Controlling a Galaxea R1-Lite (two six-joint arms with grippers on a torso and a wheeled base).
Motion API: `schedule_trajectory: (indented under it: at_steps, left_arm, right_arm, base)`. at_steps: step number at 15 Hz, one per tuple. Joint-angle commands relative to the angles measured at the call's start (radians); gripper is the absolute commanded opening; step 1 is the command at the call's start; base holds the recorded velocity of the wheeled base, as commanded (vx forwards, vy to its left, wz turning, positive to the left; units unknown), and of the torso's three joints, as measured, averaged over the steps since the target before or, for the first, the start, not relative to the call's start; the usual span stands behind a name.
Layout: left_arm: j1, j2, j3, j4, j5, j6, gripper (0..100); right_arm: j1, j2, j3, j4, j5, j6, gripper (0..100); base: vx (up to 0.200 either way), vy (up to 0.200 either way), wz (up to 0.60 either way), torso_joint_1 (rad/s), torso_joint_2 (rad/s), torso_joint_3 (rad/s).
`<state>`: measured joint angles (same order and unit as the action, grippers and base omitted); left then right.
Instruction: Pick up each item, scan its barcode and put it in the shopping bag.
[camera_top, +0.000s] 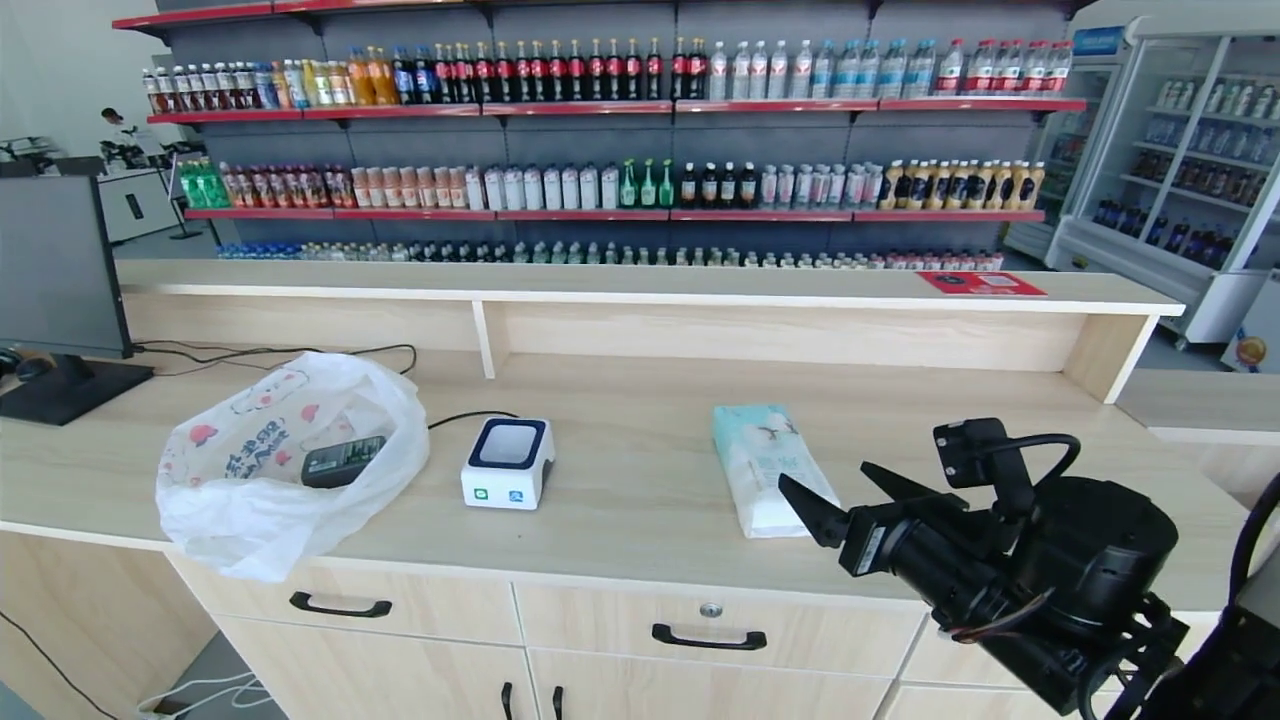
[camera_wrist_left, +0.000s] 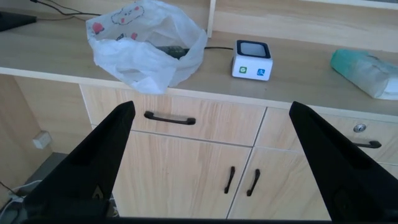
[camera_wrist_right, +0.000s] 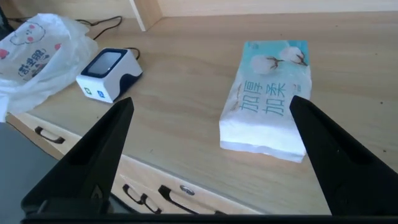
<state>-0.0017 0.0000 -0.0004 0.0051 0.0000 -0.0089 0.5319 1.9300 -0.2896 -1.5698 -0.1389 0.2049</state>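
right tool (camera_top: 838, 492) is hovering beside the near end of the tissue pack (camera_top: 765, 460), spread wide and holding nothing, likely lining up a grasp. pack is lying flat on the bench (camera_top: 630, 500), apart from the scanner (camera_top: 508, 462). shopping bag (camera_top: 285, 460) is sitting open beside the scanner, ready for drop-offs, a dark item (camera_top: 342, 460) inside. left tool (camera_wrist_left: 211, 107) is hanging wide, raised before the bench, out of the way.

left end effector (camera_wrist_left: 211, 107) and right end effector (camera_top: 826, 478), each empty, fingers spread wide apart
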Motion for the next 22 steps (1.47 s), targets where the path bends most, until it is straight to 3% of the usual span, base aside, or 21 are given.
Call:
schedule_trajectory:
  at_steps: [1,4,6,9,10,12,15,18,22]
  left_arm:
    - [0.0,0.0,0.0,-0.001,0.0,0.0,100]
    - [0.0,0.0,0.0,-0.001,0.0,0.0,100]
    - [0.0,0.0,0.0,-0.001,0.0,0.0,100]
    - [0.0,0.0,0.0,-0.002,0.0,0.0,100]
    - [0.0,0.0,0.0,-0.002,0.0,0.0,100]
    - [0.0,0.0,0.0,-0.005,0.0,-0.002,100]
    - [0.0,0.0,0.0,-0.005,0.0,0.003,100]
    - [0.0,0.0,0.0,-0.005,0.0,0.001,100]
    - [0.0,0.0,0.0,-0.008,0.0,0.007,100]
  right_arm:
    - [-0.007,0.003,0.007,-0.001,-0.011,-0.004,100]
    - [-0.026,0.021,-0.006,-0.001,-0.042,-0.025,100]
    - [-0.079,0.046,-0.095,-0.001,-0.034,-0.059,100]
    - [-0.156,0.07,-0.178,0.008,0.071,-0.119,100]
    - [-0.176,0.055,-0.18,0.074,0.071,-0.124,100]
    - [-0.19,0.084,-0.23,0.082,0.085,-0.121,100]
    - [-0.199,0.083,-0.309,0.246,0.17,-0.094,100]
    - [-0.239,0.165,-0.438,0.26,0.168,-0.061,100]
    - [-0.236,0.236,-0.459,0.261,0.188,-0.025,100]
  base:
    - [0.0,0.0,0.0,0.0,0.0,0.0]
    - [0.0,0.0,0.0,0.0,0.0,0.0]
    - [0.0,0.0,0.0,0.0,0.0,0.0]
    - [0.0,0.0,0.0,0.0,0.0,0.0]
    - [0.0,0.0,0.0,0.0,0.0,0.0]
    - [0.0,0.0,0.0,0.0,0.0,0.0]
    - [0.0,0.0,0.0,0.0,0.0,0.0]
    - [0.0,0.0,0.0,0.0,0.0,0.0]
    - [0.0,0.0,0.0,0.0,0.0,0.0]
